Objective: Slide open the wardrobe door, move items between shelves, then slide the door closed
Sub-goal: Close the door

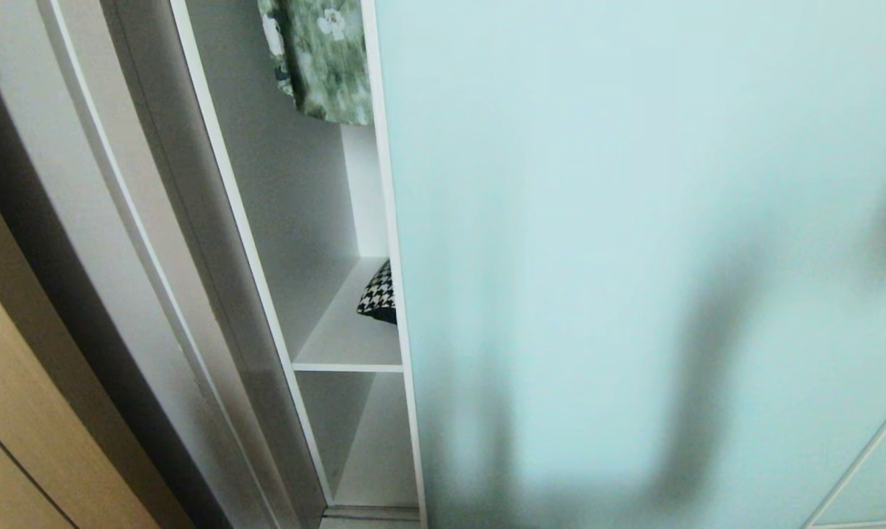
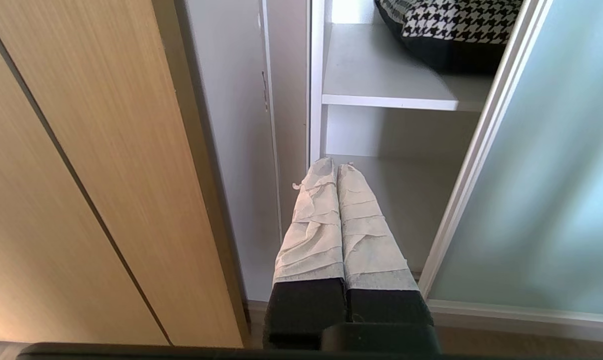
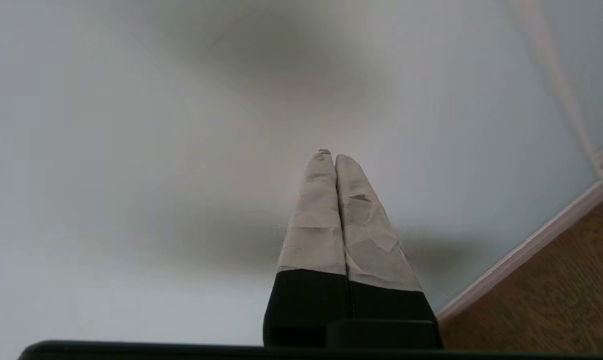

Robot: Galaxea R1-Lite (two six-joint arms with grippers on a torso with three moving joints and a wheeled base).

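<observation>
Left end effector (image 2: 336,167): its two tape-wrapped fingers (image 2: 311,225) are pressed together and hold nothing. It hangs low before the wardrobe opening, beside the tan wood-grain panel (image 2: 106,165).

Right end effector (image 3: 330,156): taped fingers (image 3: 316,220) likewise pressed together, empty, pointing at the frosted pale blue-green glass sliding wardrobe door (image 3: 131,150) and close to it (contact cannot be confirmed). A strip of brown wooden floor (image 3: 556,290) shows along the door's lower frame. Neither arm appears in the head view; only soft shadows lie on the glass.

Sliding wardrobe door (image 1: 634,257): it covers most of the wardrobe front, leaving a narrow gap open at the robot's left, bounded by the door's thin pale frame edge (image 1: 395,294) and the white wardrobe side wall (image 1: 222,220).

Inside the gap: a lower flat white shelf (image 2: 396,200), bare where visible; above it an upper flat white shelf (image 1: 347,338), carrying a folded black-and-white houndstooth textile (image 1: 379,295) over a dark layer (image 2: 456,55), mostly hidden behind the door edge. Farther up and back hangs a green floral-print garment (image 1: 318,59).
</observation>
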